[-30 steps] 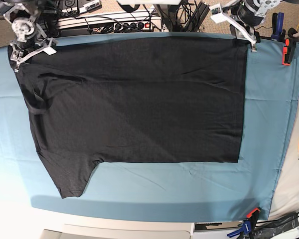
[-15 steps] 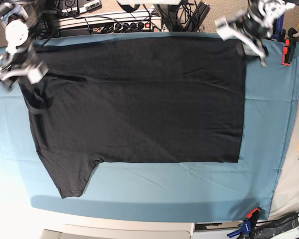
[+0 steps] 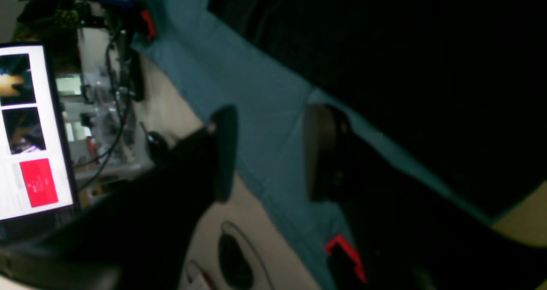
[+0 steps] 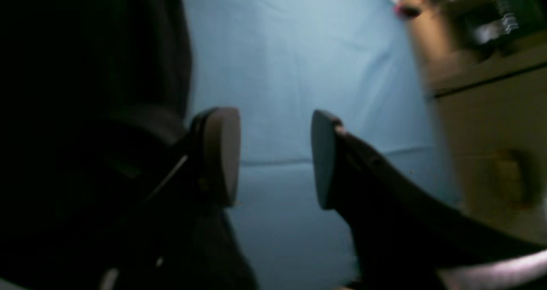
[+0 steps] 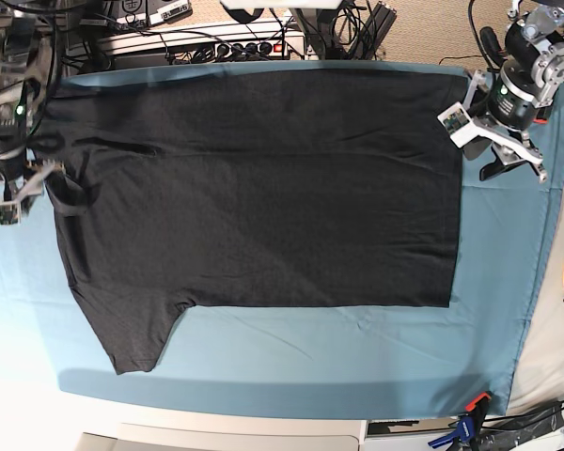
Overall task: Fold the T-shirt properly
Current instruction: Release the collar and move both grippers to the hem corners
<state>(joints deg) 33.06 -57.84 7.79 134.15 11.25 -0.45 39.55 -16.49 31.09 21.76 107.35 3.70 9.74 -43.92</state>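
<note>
The left gripper is hanging with its jaws standing apart over the teal cloth — the black T-shirt is lying just to the right, untouched.

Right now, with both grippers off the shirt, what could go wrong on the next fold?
The large black cotton T-shirt fills most of the teal table cloth, so an open left gripper or right gripper coming down at the hem might pinch cloth too. The lower sleeve sticks out unfolded and could bunch, and the collar area looks rumpled.
</note>
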